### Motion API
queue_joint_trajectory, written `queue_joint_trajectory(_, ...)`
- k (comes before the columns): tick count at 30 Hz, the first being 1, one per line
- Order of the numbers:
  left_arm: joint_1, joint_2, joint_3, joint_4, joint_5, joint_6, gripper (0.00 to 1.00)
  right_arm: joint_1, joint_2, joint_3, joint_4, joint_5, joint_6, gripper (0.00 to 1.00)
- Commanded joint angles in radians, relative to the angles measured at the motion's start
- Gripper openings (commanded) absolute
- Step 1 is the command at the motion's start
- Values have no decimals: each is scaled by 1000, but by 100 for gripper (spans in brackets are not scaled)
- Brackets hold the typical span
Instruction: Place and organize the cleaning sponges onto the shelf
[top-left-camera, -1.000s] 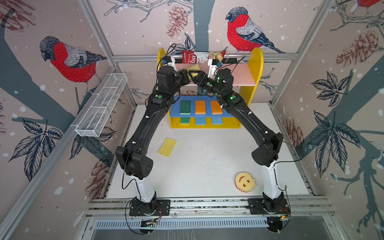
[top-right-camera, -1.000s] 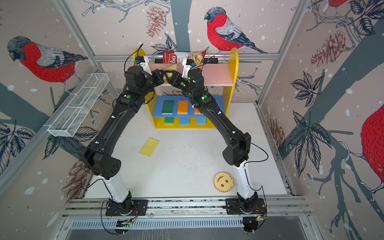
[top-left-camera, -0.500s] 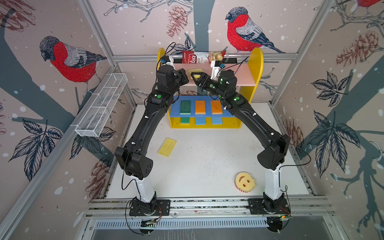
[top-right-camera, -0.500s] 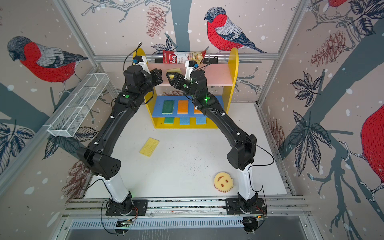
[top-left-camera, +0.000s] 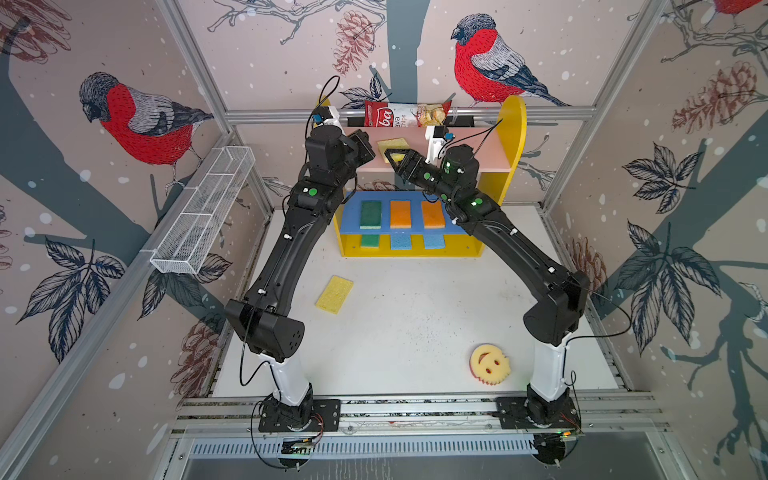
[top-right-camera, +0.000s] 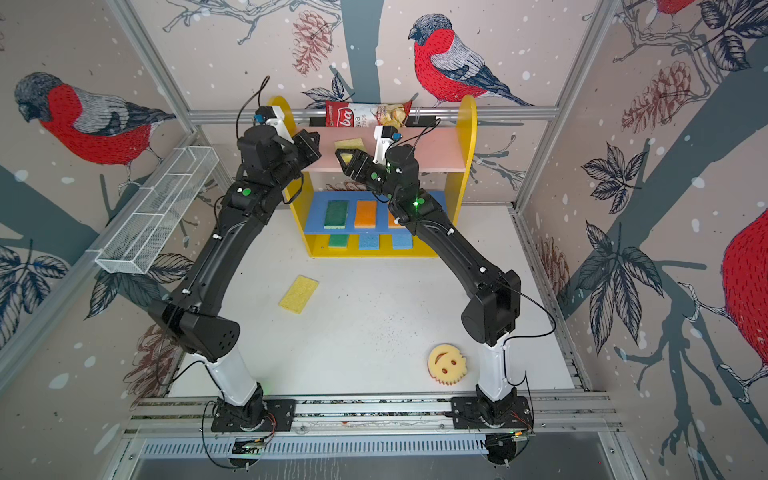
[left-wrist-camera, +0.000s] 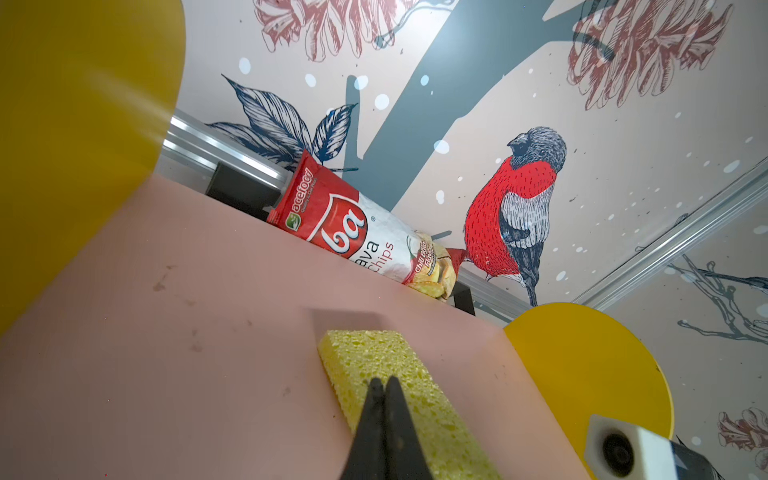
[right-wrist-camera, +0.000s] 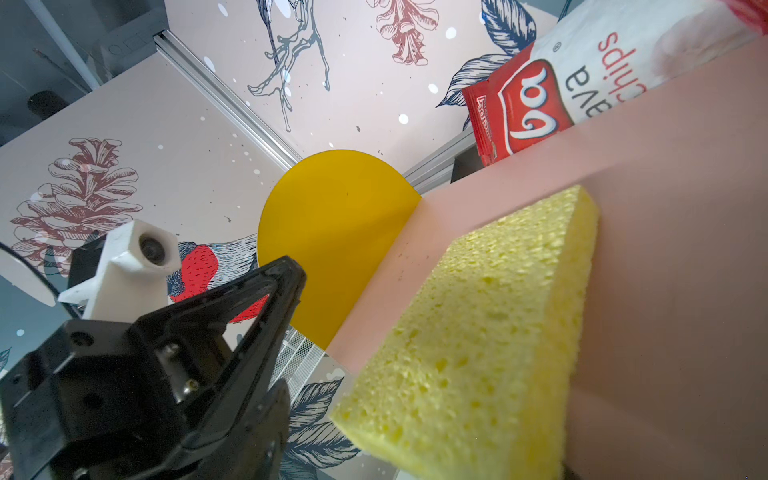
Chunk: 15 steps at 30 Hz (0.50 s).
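Left gripper (left-wrist-camera: 383, 383) over pink shelf board (left-wrist-camera: 166, 332)

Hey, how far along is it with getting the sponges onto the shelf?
Six look done: three sponges on the shelf's blue middle board, three more on its yellow base. In hand: a yellow sponge lying on the pink top board, the shut left gripper and the right gripper at it. Left on the table: a second yellow sponge and the smiley sponge.
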Motion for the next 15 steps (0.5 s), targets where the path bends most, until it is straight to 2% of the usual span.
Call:
queue_joint_trajectory(1, 1, 7, -17, 25, 23, -25, 0, 5, 39, -6, -148, 11, 24, 66)
queue_joint_trajectory(8, 1, 16, -43, 64, 36, -33, 0, 43, 102, 66, -194, -22, 13, 68)
queue_joint_trajectory(15, 1, 34, -44, 87, 32, -37, 0, 28, 73, -3, -169, -22, 32, 70)
